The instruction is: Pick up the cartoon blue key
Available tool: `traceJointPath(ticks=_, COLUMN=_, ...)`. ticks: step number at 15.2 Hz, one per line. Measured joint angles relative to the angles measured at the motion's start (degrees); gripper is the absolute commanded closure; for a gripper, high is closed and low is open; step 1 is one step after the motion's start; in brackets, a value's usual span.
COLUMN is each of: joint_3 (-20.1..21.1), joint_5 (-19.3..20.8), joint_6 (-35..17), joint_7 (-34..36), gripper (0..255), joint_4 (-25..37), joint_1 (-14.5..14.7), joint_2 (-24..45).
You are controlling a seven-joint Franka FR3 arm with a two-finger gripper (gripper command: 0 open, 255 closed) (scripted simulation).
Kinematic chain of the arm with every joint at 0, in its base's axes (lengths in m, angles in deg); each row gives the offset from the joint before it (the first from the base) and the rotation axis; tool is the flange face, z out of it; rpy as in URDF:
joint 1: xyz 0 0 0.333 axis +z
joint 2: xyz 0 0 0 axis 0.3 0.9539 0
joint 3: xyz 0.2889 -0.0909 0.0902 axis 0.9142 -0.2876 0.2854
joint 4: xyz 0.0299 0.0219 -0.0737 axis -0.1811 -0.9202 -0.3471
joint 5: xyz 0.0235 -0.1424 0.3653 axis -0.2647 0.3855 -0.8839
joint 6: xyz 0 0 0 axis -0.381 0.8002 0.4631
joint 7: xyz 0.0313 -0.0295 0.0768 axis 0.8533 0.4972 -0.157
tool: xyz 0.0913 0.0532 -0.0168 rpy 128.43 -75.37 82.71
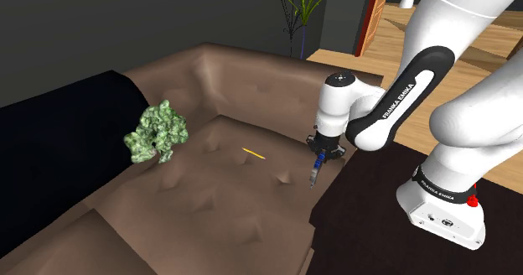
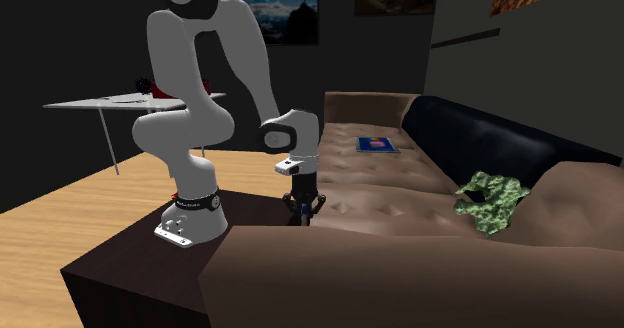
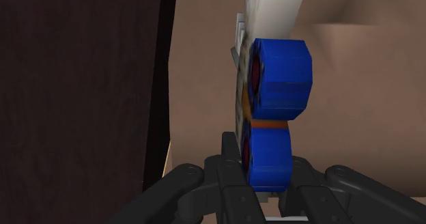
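The gripper (image 1: 318,157) clamps the blue key (image 3: 276,79), hanging at its six o'clock above the sofa (image 1: 209,198); pickup looks nearly complete.

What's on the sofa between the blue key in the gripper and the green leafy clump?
A thin yellow stick lies on the sofa seat between key and clump, in the shoulder view.

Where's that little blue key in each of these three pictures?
Shoulder view: blue key hangs from the gripper, right of centre, at the brown sofa edge.
Second exterior view: left of centre, under the gripper.
Wrist view: clasped by the gripper, sofa behind.
Shared landmark: the brown sofa.
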Motion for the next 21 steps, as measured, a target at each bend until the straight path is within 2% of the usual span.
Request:
traceJointPath(ticks=7, joint_3=0.22, joint_5=0.34, joint_6=-0.08, joint_7=0.26, gripper=255, joint_4=0.06, joint_1=-0.34, joint_2=0.1)
traceJointPath(ticks=10, joint_3=-3.67, joint_5=-4.9, joint_6=2.2, joint_7=-3.57, gripper=255, joint_4=0.05, joint_1=5.06, joint_2=-2.43)
traceJointPath(ticks=12, joint_3=-7.16, joint_5=-9.42, joint_6=4.81, joint_7=-6.91, gripper=255, joint_4=0.05, joint_1=9.74, joint_2=-5.23)
traceJointPath(ticks=15, joint_3=-11.55, joint_5=-14.53, joint_6=9.32, joint_7=-10.9, gripper=255, joint_4=0.17, joint_1=15.26, joint_2=-9.8)
traceJointPath(ticks=21, joint_3=-16.19, joint_5=-18.49, joint_6=17.04, joint_7=-14.36, gripper=255, joint_4=0.87, joint_1=20.44, joint_2=-16.88)
